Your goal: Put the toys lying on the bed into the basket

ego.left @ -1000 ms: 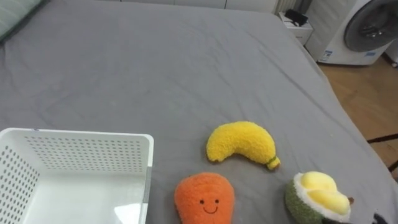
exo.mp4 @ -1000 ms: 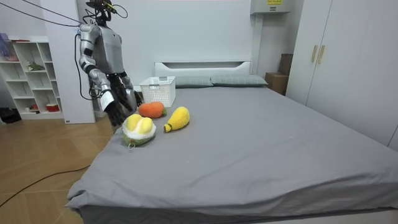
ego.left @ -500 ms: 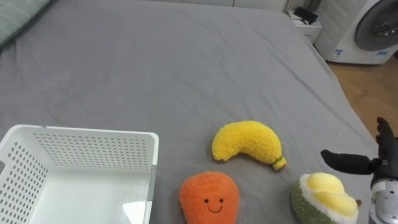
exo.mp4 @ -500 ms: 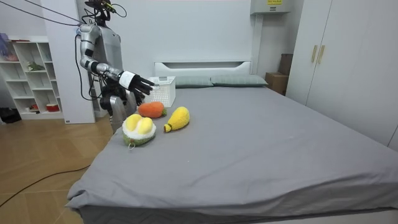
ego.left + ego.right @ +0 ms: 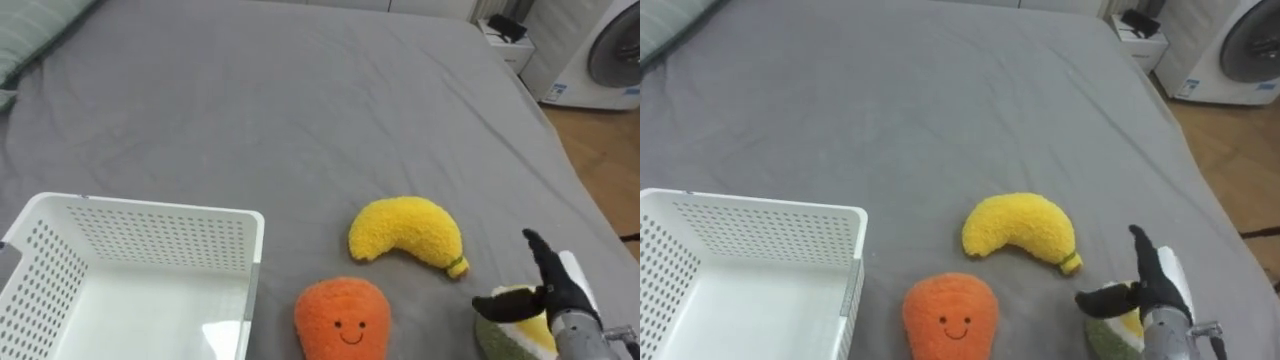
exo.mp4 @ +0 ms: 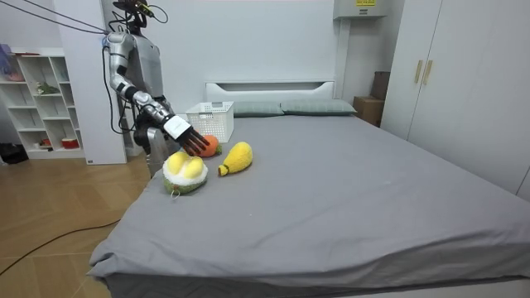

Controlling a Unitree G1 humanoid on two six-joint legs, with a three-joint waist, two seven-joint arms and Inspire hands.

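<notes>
The right hand [image 5: 556, 291] hangs over the plush durian [image 5: 500, 326] with its fingers straight and spread and its thumb held wide, holding nothing. All three toys lie on the grey bed [image 5: 300, 90], to the right of the white perforated basket [image 5: 150, 210]. The smiling orange plush [image 5: 342, 318] is just beside the basket, the plush banana [image 5: 405, 230] farther right, and the durian farthest from it.

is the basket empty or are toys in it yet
Empty in the part shown: the basket has a bare floor; the banana, carrot and durian lie outside it on the bed.
</notes>
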